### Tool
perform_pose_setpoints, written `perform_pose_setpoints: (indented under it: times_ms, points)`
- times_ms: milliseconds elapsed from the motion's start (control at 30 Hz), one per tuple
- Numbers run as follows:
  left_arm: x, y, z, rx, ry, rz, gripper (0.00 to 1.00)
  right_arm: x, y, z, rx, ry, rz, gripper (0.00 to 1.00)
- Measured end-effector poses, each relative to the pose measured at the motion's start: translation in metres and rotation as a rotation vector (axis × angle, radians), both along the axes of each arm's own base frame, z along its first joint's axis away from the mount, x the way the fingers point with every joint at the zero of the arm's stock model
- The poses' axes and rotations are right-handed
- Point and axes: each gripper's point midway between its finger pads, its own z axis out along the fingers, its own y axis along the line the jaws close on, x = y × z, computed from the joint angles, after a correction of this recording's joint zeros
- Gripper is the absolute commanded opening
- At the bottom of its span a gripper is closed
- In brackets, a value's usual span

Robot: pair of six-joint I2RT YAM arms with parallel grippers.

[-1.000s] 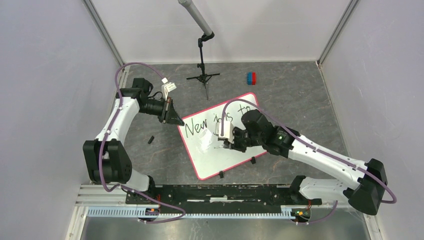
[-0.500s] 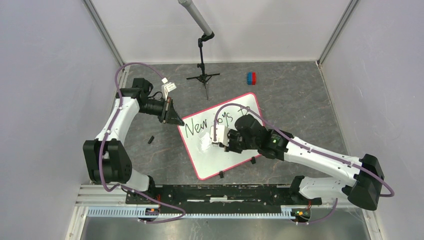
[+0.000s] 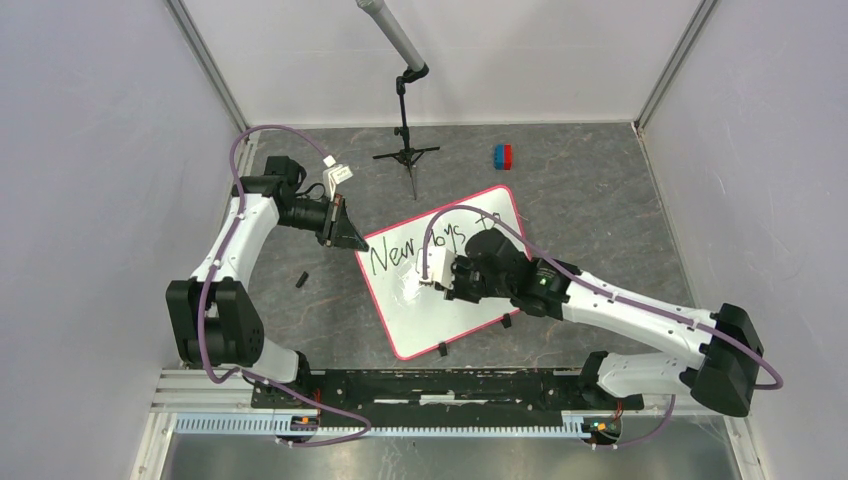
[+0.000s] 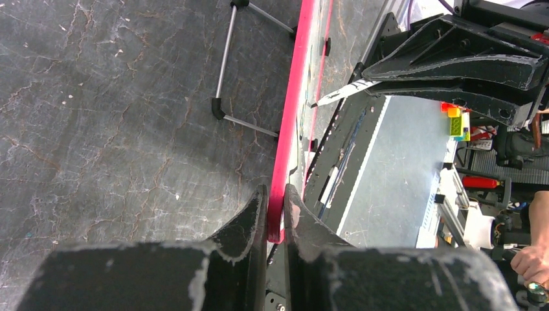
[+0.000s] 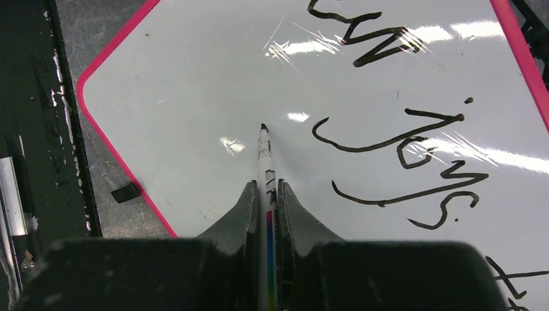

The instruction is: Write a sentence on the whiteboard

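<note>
The whiteboard (image 3: pixel 425 325) with its pink-red rim lies tilted on the dark floor. Black writing on it reads "New" (image 3: pixel 394 256), "joys" (image 3: pixel 448 235) and part of "to" (image 3: pixel 490 219). My left gripper (image 3: pixel 357 243) is shut on the board's left corner, with the rim (image 4: pixel 294 116) pinched between the fingers of the left gripper (image 4: pixel 276 194). My right gripper (image 3: pixel 447 284) is shut on a white marker (image 5: pixel 264 159). The marker's black tip points at blank board (image 5: pixel 188 97) below "joys" (image 5: pixel 414 152); I cannot tell if it touches.
A black tripod stand (image 3: pixel 406 152) is behind the board. A red and blue block (image 3: pixel 502 156) lies at the back. A small black piece (image 3: pixel 301 280) lies left of the board. Black clips (image 3: pixel 441 349) sit at its near edge.
My right gripper has moved only a little with the marker, over the blank area below "New" and "joys". The left arm has not moved.
</note>
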Motion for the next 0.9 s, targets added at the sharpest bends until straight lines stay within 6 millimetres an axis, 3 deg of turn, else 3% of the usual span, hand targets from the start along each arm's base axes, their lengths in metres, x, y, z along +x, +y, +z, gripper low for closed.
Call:
perform_pose_setpoints:
  times_ms: [500, 900]
  points:
    - [0.001, 0.0, -0.002, -0.002, 0.008, 0.0, 0.03, -0.008, 0.006, -0.007, -0.01, 0.007, 0.055, 0.0]
    - [0.001, 0.0, -0.002, -0.002, 0.007, 0.0, 0.02, -0.038, -0.005, -0.041, -0.056, 0.076, 0.137, 0.0]
